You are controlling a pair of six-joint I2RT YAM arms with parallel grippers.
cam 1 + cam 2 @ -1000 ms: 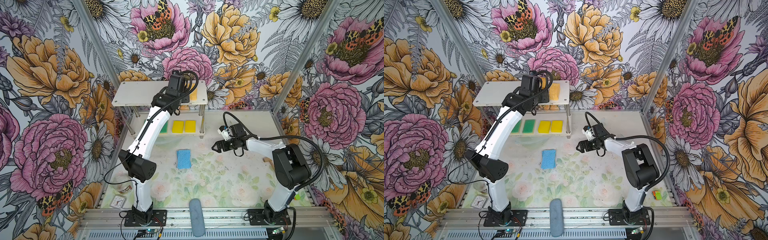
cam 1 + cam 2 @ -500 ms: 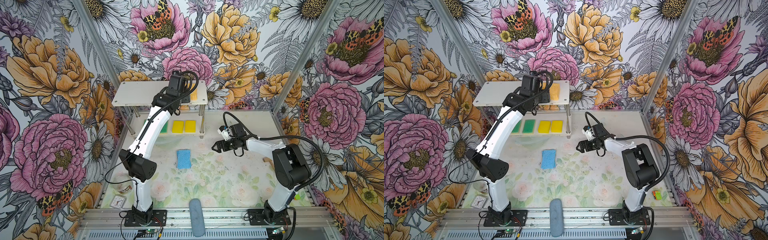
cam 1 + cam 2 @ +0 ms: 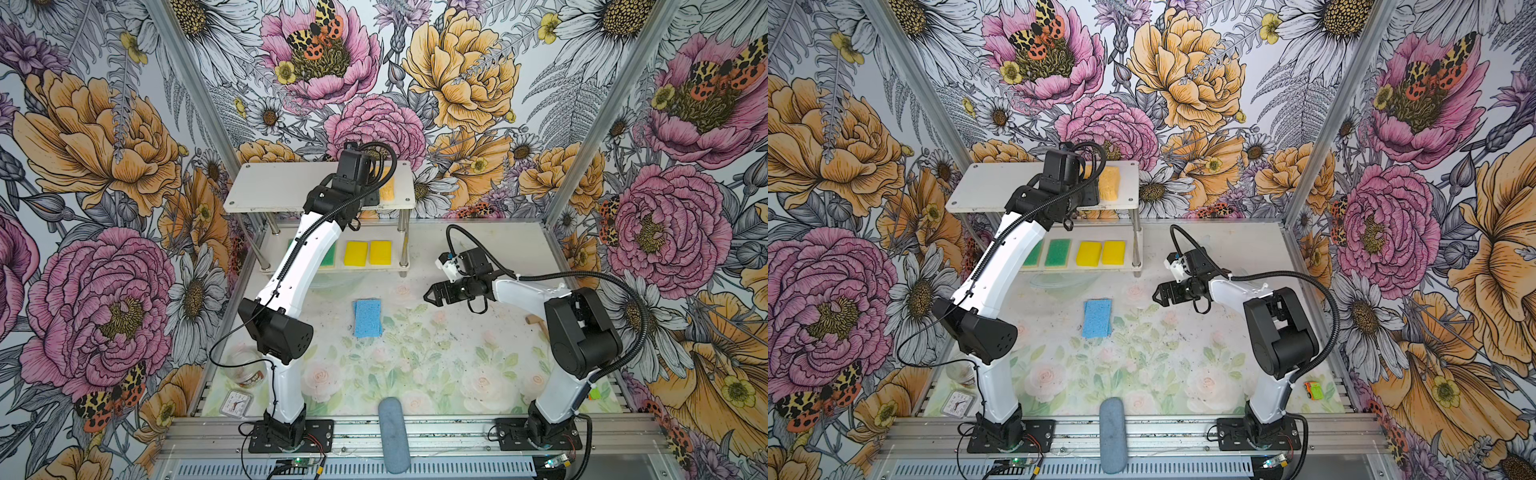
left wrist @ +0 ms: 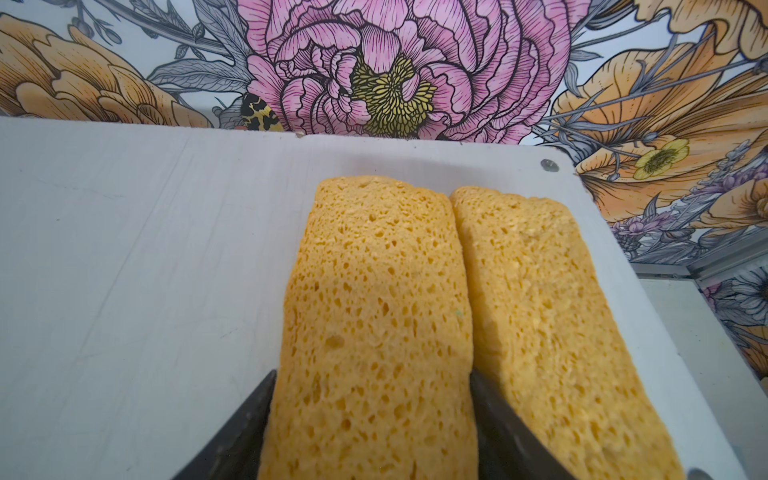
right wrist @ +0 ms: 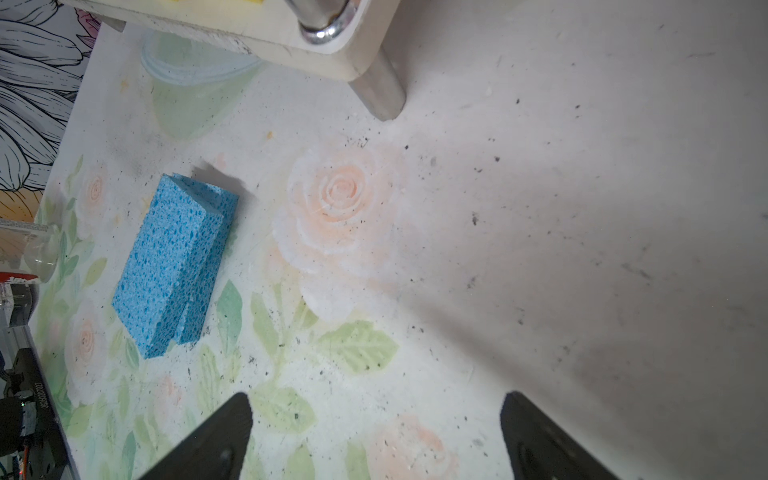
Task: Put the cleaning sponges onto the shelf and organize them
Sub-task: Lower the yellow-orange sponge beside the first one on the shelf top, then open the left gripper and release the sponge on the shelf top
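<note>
The white two-tier shelf (image 3: 282, 187) stands at the back. On its top board (image 4: 124, 249) lie two pale orange sponges side by side. My left gripper (image 4: 372, 378) is closing on the nearer-to-centre one (image 4: 374, 311), a finger against each long side; the other orange sponge (image 4: 540, 311) touches it. Two yellow sponges (image 3: 356, 253) (image 3: 381, 252) and two green-topped sponges (image 3: 1057, 252) (image 3: 1033, 254) line the lower board. Two blue sponges (image 3: 368, 317) (image 5: 174, 266) lie stacked on the table. To their right my right gripper (image 3: 428, 296) (image 5: 374, 399) hovers, open and empty.
A grey-blue cylinder (image 3: 392, 434) rests on the front rail. A small clock (image 3: 235, 404) and a glass jar (image 3: 245, 368) sit front left beside the left arm's base. A wooden mallet (image 3: 534, 321) peeks out behind the right arm. A toy car (image 3: 1312, 390) lies front right.
</note>
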